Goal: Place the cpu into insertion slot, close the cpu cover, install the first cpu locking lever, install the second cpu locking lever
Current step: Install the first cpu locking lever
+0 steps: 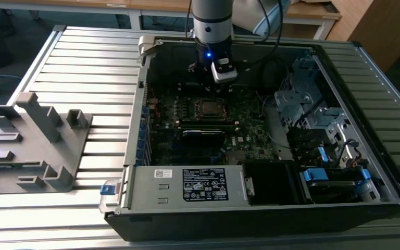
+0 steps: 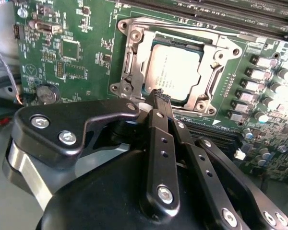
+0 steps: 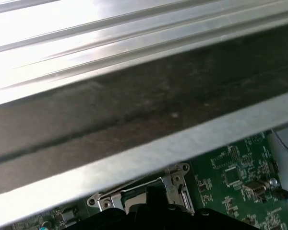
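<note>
With the cpu [image 2: 173,72] seated under the lowered cpu cover [image 2: 216,45], the gripper [image 2: 159,97], fingers pressed together and empty, should press squarely at the socket's near edge.

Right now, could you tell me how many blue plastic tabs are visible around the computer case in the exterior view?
More than 4: one blue tab at the case's near corner on the exterior view's left, a row of them along that side, three more among the drive bays on its right. Others may be hidden.

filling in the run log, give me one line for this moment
cpu: seated in insertion slot | cpu cover: down around it | gripper: shut, empty, tips at cover's edge
</note>
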